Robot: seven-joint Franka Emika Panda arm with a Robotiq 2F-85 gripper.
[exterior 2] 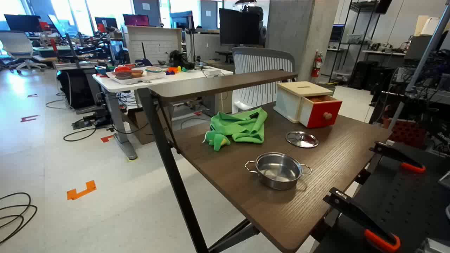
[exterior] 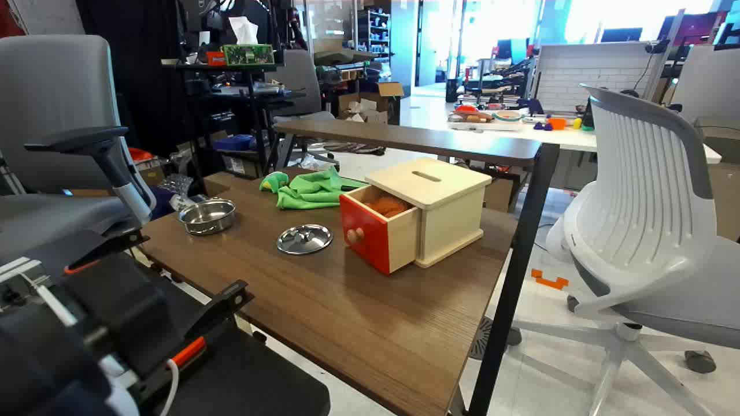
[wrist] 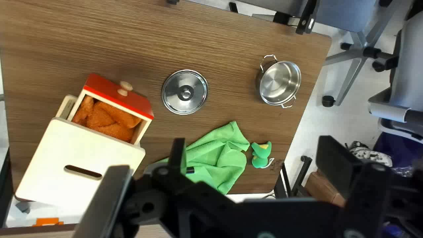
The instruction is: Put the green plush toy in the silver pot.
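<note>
The green plush toy [wrist: 261, 154], small with yellow patches and a white tail piece, lies on the table near its edge. It also shows in both exterior views [exterior: 274, 181] [exterior 2: 217, 140]. The silver pot [wrist: 280, 82] stands open on the table near a corner, with two wire handles. It appears in both exterior views [exterior: 208, 216] [exterior 2: 277, 171], with no contents visible. My gripper [wrist: 252, 150] is open and empty above the table, its fingers wide apart. In the wrist view the toy shows between the fingers, well below them. The gripper is out of both exterior views.
A bright green cloth [wrist: 218, 155] lies beside the toy, with a black object on it. A silver lid [wrist: 185, 92] lies near the middle. A wooden box [wrist: 79, 158] has its red-fronted drawer [wrist: 119, 96] pulled out with orange stuff inside. A raised shelf [exterior 2: 225, 84] runs along one table edge.
</note>
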